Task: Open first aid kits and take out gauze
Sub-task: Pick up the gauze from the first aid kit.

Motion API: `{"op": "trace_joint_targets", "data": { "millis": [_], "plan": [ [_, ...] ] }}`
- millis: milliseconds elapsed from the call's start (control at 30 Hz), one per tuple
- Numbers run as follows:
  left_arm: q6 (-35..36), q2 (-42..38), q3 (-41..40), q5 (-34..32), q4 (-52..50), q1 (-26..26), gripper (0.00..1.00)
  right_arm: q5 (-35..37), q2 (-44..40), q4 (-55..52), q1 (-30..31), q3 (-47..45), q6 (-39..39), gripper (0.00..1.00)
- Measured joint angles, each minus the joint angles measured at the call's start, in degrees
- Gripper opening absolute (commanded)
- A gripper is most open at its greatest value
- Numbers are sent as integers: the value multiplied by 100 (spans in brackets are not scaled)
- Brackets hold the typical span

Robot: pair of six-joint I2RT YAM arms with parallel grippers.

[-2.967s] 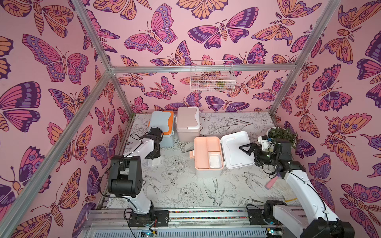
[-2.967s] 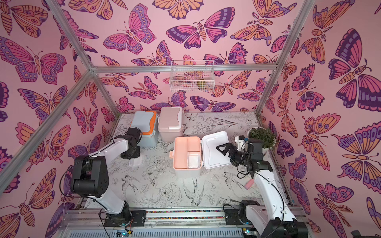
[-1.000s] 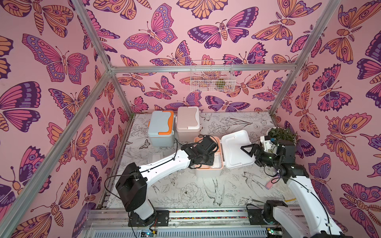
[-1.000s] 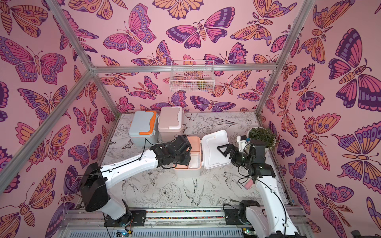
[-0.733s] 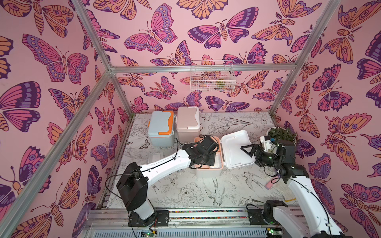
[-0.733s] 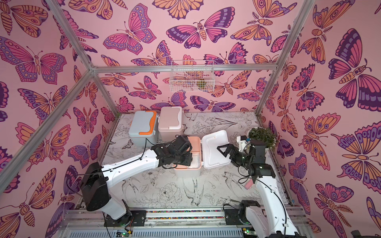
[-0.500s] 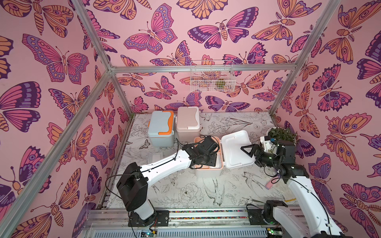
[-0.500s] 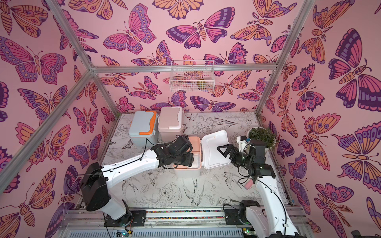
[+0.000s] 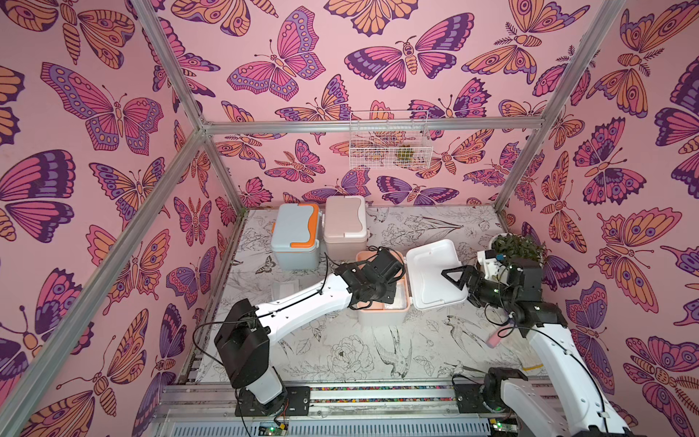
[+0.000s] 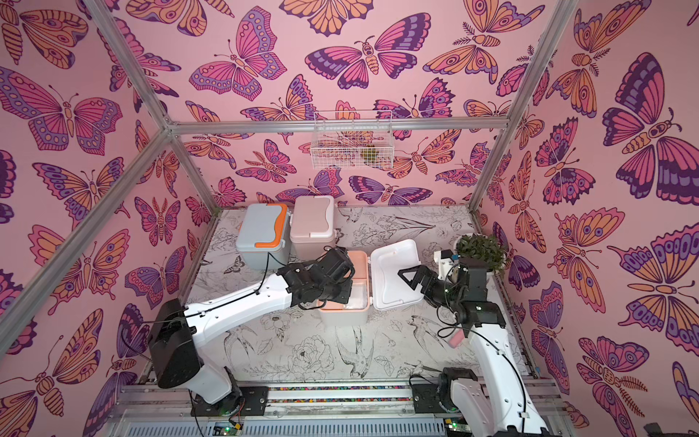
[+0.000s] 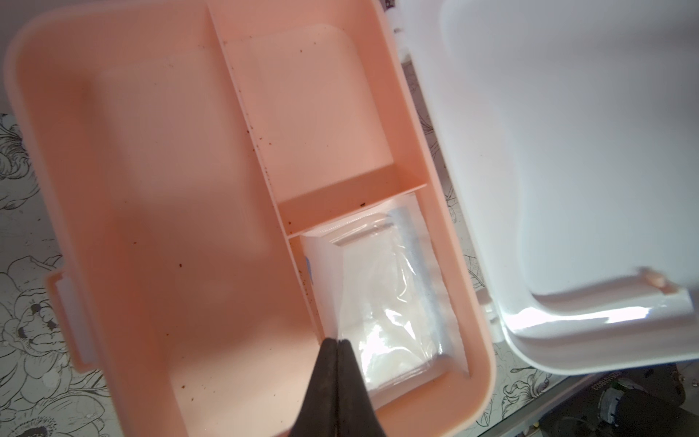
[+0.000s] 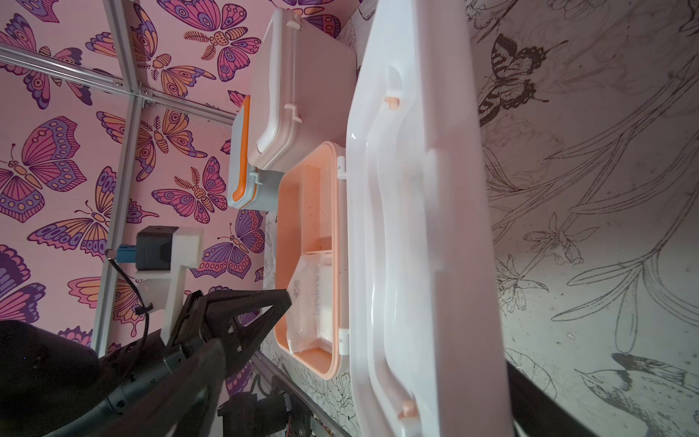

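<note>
The task is partway through. The white case with peach trim (image 9: 380, 319) is standing open in the middle of the worktop (image 9: 378, 352), with its lid (image 9: 431, 265) swung back toward the right arm.

The left fingers (image 11: 325, 378) are reaching down into the peach tray and are pressed together at the corner of a gauze packet (image 11: 386, 302). The packet is sitting in the small compartment on the hinge side, the one nearer the robot's base. In the right wrist view that corner is tipping up toward the rim at the fingertips, so they are most likely pinching the clear wrap. The packet is not yet out of the case. The tray's other two compartments are showing bare.

The right fingers (image 9: 455, 276) are spread wide and seem to be straddling the lid without clamping it, probably steadying it.

At the back, the blue-grey case (image 9: 295, 234) and the beige-pink case (image 9: 346, 223) are sitting just beside each other with their lids down. What they are holding cannot be seen. A flat pale square (image 9: 284, 291), probably another packet, is lying on the worktop in front of the blue-grey case in a top view.

Lifting this packet out and setting it down is what is left here. The two closed cases may also need opening, if they are holding gauze.
</note>
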Motion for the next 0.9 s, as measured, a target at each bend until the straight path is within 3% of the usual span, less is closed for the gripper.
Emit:
{"op": "trace_joint_targets", "data": {
  "millis": [100,300,633,900],
  "plan": [
    [9,0,0,-17,-35,-2,0,0,0,-4,0,0,0,99],
    [24,0,0,-81,-98,-2,17,0,-11,-4,0,-2,0,99],
    [11,107,35,-101,-140,-2,14,-2,-59,-7,0,-11,0,99],
    [11,129,37,-98,-160,-2,19,0,-111,-11,0,-13,0,99]
  ]
}}
